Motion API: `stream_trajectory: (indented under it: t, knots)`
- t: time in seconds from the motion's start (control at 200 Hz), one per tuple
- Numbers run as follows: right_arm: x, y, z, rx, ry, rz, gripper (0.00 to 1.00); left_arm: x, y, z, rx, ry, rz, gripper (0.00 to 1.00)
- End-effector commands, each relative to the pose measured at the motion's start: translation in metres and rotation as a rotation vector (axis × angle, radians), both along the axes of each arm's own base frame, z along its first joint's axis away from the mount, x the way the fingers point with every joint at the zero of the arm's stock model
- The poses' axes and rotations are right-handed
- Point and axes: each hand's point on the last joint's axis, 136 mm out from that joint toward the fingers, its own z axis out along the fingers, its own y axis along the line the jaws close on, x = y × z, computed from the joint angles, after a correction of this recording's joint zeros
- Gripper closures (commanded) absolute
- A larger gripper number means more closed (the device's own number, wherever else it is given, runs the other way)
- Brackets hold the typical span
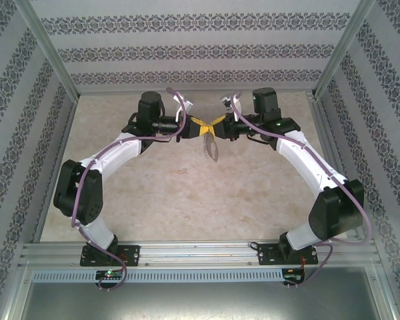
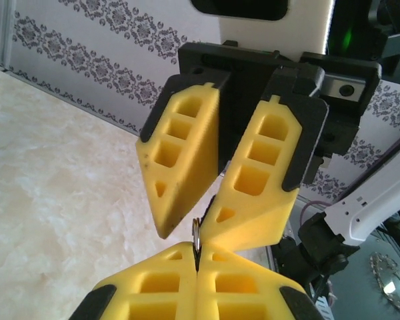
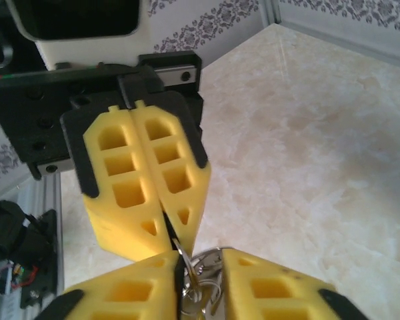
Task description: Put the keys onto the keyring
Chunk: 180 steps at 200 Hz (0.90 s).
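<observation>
My two yellow-fingered grippers meet tip to tip above the middle of the table. The left gripper [image 1: 199, 124] [image 2: 197, 257] is shut on the thin silvery edge of the keyring [image 2: 196, 233], which hangs as a grey oval loop [image 1: 211, 148] below the fingertips. The right gripper [image 1: 215, 124] [image 3: 201, 270] has its jaws apart. A cluster of silvery rings and metal pieces [image 3: 203, 283] sits in the gap between them. I cannot pick the keys out of that cluster. In the right wrist view the left gripper [image 3: 171, 235] points down at me, pinching the ring.
A beige marble-patterned tabletop [image 1: 187, 193] lies under both arms. Patterned walls [image 1: 187, 53] with aluminium posts close in the back and sides. An aluminium rail [image 1: 200, 253] carrying the arm bases runs along the near edge.
</observation>
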Motion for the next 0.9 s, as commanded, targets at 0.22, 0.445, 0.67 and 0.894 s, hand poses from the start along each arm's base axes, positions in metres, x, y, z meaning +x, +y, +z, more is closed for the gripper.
stream_trajectory:
  t: [0.22, 0.445, 0.67, 0.894]
  knots:
    - [-0.005, -0.009, 0.039, 0.125, -0.085, 0.019, 0.76, -0.004, -0.008, 0.011, -0.027, -0.052, 0.001, 1.0]
    - [-0.006, -0.008, 0.038, 0.141, -0.076, 0.037, 0.77, -0.003, -0.009, 0.012, -0.031, -0.051, 0.005, 1.0]
    - [0.005, -0.023, 0.031, 0.145, -0.073, -0.047, 0.6, -0.001, -0.008, 0.015, -0.041, -0.066, 0.023, 1.0]
    - [0.025, -0.047, 0.023, 0.183, -0.092, -0.273, 0.58, 0.005, -0.005, 0.027, -0.113, -0.105, 0.084, 1.0]
